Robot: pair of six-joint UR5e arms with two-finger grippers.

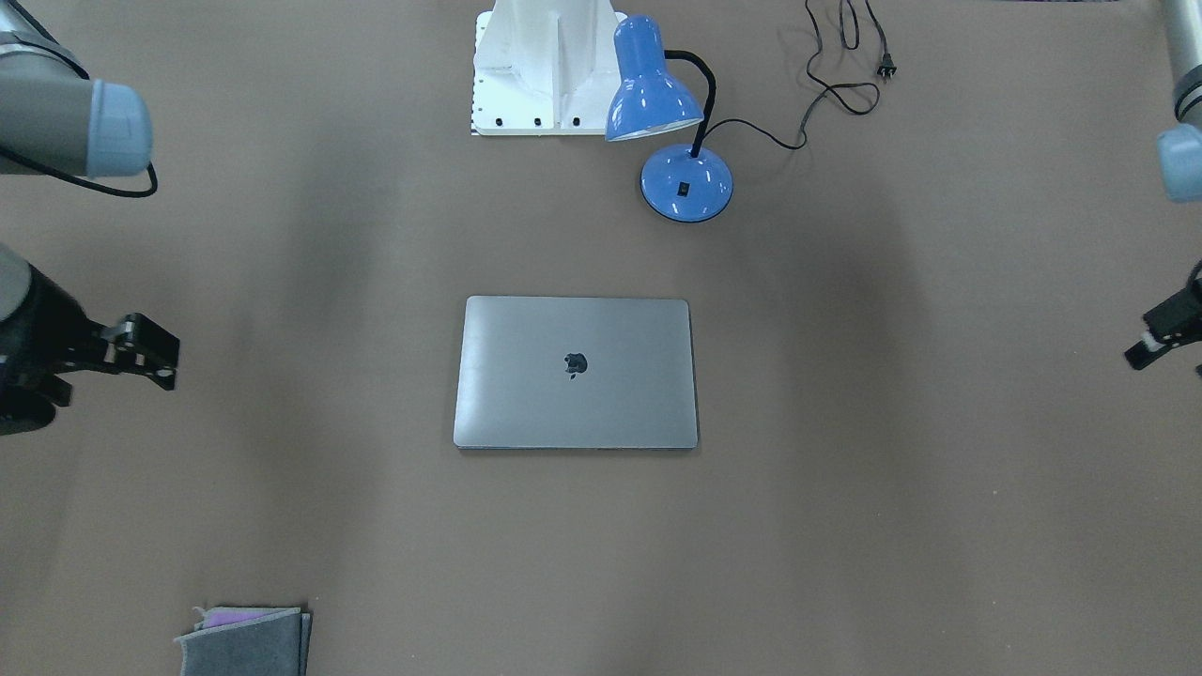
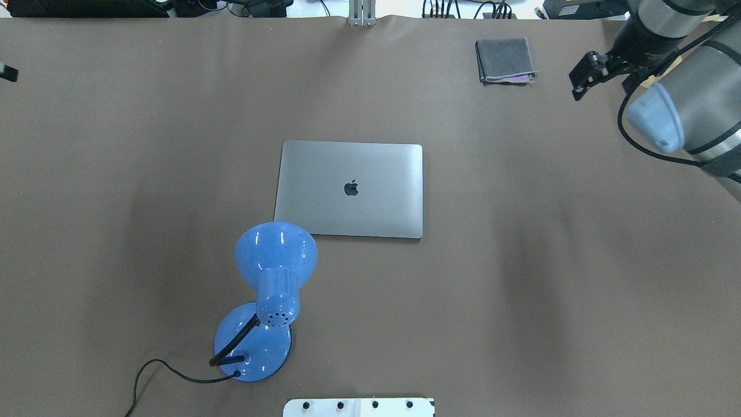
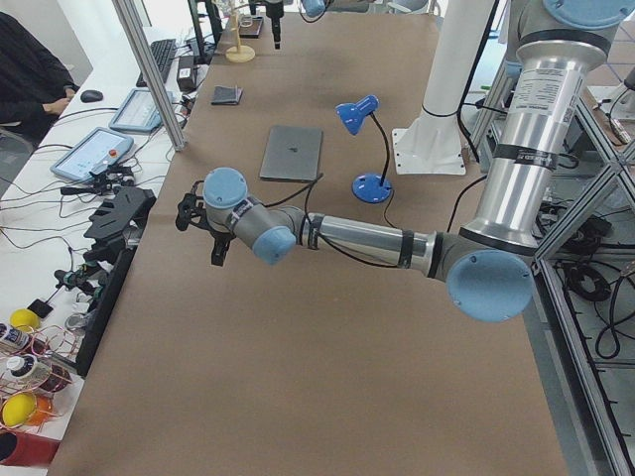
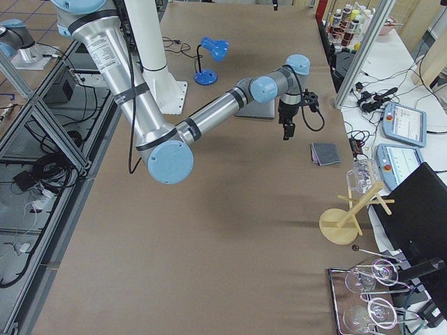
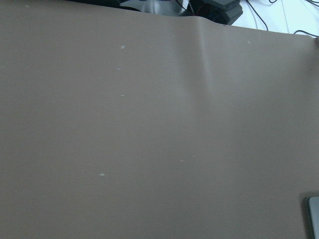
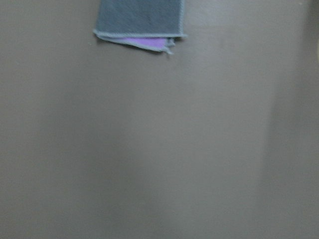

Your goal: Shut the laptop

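Grey metal slim laptop [image 2: 349, 190] already lies shut flat mid-table near the blue desk lamp [image 2: 275, 255], so looks done to me, with left gripper [image 1: 1160, 340] and right gripper [image 1: 155, 355] well off sideways, holding nothing visible, openness can't tell.

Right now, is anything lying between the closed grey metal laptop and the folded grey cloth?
No. In the overhead view, only bare brown table covering stretches between the slim grey metal laptop and the folded grey cloth.
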